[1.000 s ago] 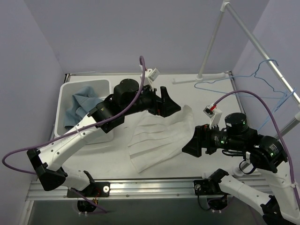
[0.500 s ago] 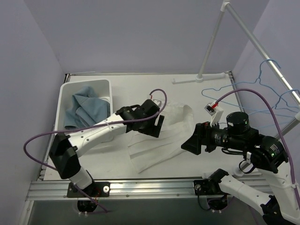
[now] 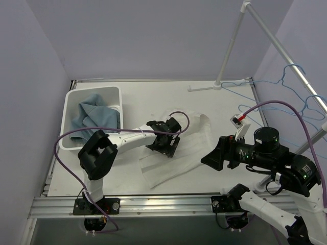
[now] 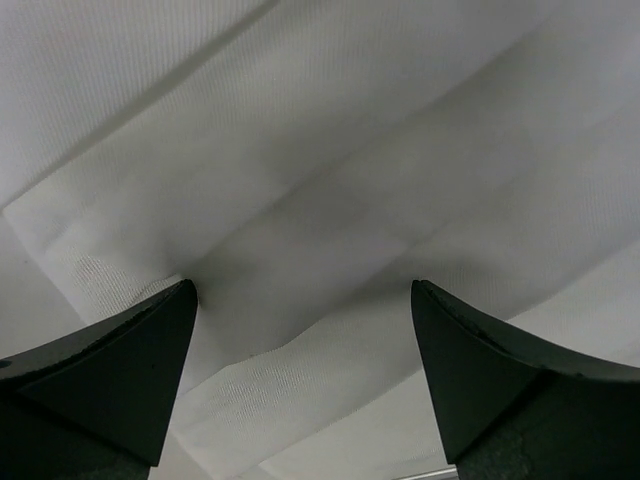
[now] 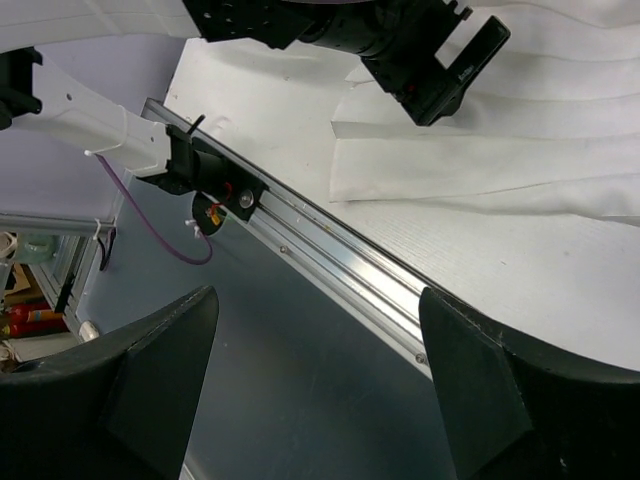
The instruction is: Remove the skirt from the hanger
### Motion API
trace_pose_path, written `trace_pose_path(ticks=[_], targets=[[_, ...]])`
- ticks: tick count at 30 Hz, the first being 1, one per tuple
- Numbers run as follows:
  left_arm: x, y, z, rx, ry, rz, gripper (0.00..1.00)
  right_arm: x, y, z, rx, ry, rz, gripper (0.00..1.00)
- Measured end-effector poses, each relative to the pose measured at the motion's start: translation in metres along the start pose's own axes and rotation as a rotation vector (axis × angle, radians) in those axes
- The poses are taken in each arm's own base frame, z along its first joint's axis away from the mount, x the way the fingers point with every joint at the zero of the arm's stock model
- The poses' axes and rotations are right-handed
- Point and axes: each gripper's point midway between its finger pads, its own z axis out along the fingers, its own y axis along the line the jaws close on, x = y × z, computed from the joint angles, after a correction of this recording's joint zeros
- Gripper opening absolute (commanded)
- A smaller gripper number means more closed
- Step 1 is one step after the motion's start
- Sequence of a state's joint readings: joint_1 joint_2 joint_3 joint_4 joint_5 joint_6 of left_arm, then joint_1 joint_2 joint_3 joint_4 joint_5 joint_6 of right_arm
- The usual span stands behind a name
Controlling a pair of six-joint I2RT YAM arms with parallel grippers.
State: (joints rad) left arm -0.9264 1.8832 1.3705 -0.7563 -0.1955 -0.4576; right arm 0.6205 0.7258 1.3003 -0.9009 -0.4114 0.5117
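Observation:
The white skirt [image 3: 186,148] lies flat on the table's middle, with no hanger seen in it. Blue wire hangers [image 3: 306,108] hang on the white rail at the right. My left gripper [image 3: 164,144] is open and points down, low over the skirt's left part. In the left wrist view the skirt's folds [image 4: 330,180] fill the frame between the spread fingers of my left gripper [image 4: 305,330]. My right gripper [image 3: 212,158] is open and empty, held above the table right of the skirt. The right wrist view shows the skirt [image 5: 520,150] and the left gripper [image 5: 440,70] beyond my right gripper [image 5: 318,350].
A white bin [image 3: 70,133] holding blue cloth [image 3: 92,115] stands at the left. The white rack [image 3: 231,46] has its foot at the back right, and its rail runs along the right side. The metal front rail [image 5: 340,255] edges the table.
My left arm has come down from a raised pose to low over the skirt's left part. My right gripper has stayed almost in place. The skirt lies as before.

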Motion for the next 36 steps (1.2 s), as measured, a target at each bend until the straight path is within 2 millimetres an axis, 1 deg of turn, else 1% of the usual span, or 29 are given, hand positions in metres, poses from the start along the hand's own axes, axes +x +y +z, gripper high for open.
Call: trace_pose_path(ticks=[3, 5, 6, 7, 9, 13, 16, 18, 20, 21, 22, 23, 25, 27, 28, 29, 30, 31, 33, 35, 36], targets=[[0.004, -0.001, 0.013, -0.004, 0.021, 0.001, 0.91, 0.001, -0.001, -0.003, 0.005, -0.007, 0.008, 0.77], [0.009, -0.001, 0.020, -0.006, 0.026, -0.003, 0.73, 0.002, -0.002, -0.004, 0.009, -0.010, 0.012, 0.77], [0.011, 0.000, 0.023, -0.008, 0.027, -0.004, 0.57, 0.002, -0.002, -0.004, 0.010, -0.012, 0.013, 0.77], [0.013, -0.002, 0.025, 0.000, 0.026, -0.009, 0.30, 0.002, -0.002, -0.004, 0.011, -0.012, 0.014, 0.77], [0.011, -0.002, 0.026, 0.001, 0.009, -0.012, 0.03, 0.004, -0.003, -0.005, 0.012, -0.010, 0.017, 0.77], [0.009, 0.002, 0.026, -0.007, -0.007, -0.014, 0.02, 0.006, -0.005, -0.004, 0.020, -0.004, 0.021, 0.77], [0.007, 0.011, 0.024, -0.030, -0.012, -0.017, 0.02, 0.007, -0.006, -0.003, 0.022, -0.002, 0.022, 0.77], [0.005, 0.020, 0.017, -0.051, -0.014, -0.016, 0.02, 0.007, -0.006, -0.003, 0.022, -0.002, 0.022, 0.77], [-0.002, 0.031, 0.002, -0.068, -0.029, -0.016, 0.02, 0.007, -0.006, -0.003, 0.022, -0.001, 0.022, 0.77], [-0.010, 0.036, -0.009, -0.070, -0.044, -0.020, 0.02, 0.007, -0.006, -0.003, 0.023, -0.001, 0.022, 0.77], [-0.025, 0.041, -0.026, -0.064, -0.078, -0.031, 0.02, 0.007, -0.007, -0.002, 0.024, 0.001, 0.023, 0.77], [-0.042, 0.046, -0.043, -0.054, -0.123, -0.047, 0.02, 0.008, -0.007, -0.001, 0.025, 0.003, 0.024, 0.77], [-0.081, 0.059, -0.086, -0.024, -0.235, -0.090, 0.02, 0.009, -0.009, 0.001, 0.027, 0.007, 0.025, 0.77], [-0.122, 0.081, -0.140, 0.000, -0.380, -0.144, 0.02, 0.009, -0.010, 0.003, 0.028, 0.010, 0.026, 0.77], [-0.143, 0.098, -0.174, 0.005, -0.462, -0.175, 0.02, 0.009, -0.010, 0.005, 0.029, 0.010, 0.026, 0.77], [-0.158, 0.112, -0.203, 0.004, -0.539, -0.199, 0.02, 0.009, -0.010, 0.006, 0.029, 0.011, 0.026, 0.77], [-0.168, 0.128, -0.233, -0.003, -0.610, -0.226, 0.02, 0.008, -0.010, 0.007, 0.028, 0.009, 0.026, 0.77], [-0.175, 0.142, -0.260, -0.014, -0.671, -0.246, 0.02, 0.007, -0.010, 0.008, 0.027, 0.008, 0.025, 0.77], [-0.178, 0.168, -0.310, -0.041, -0.780, -0.279, 0.02, 0.005, -0.010, 0.010, 0.027, 0.008, 0.024, 0.77], [-0.170, 0.188, -0.352, -0.067, -0.859, -0.298, 0.02, 0.004, -0.010, 0.012, 0.027, 0.010, 0.025, 0.77], [-0.166, 0.197, -0.368, -0.080, -0.888, -0.306, 0.02, 0.004, -0.010, 0.013, 0.028, 0.013, 0.025, 0.77]])
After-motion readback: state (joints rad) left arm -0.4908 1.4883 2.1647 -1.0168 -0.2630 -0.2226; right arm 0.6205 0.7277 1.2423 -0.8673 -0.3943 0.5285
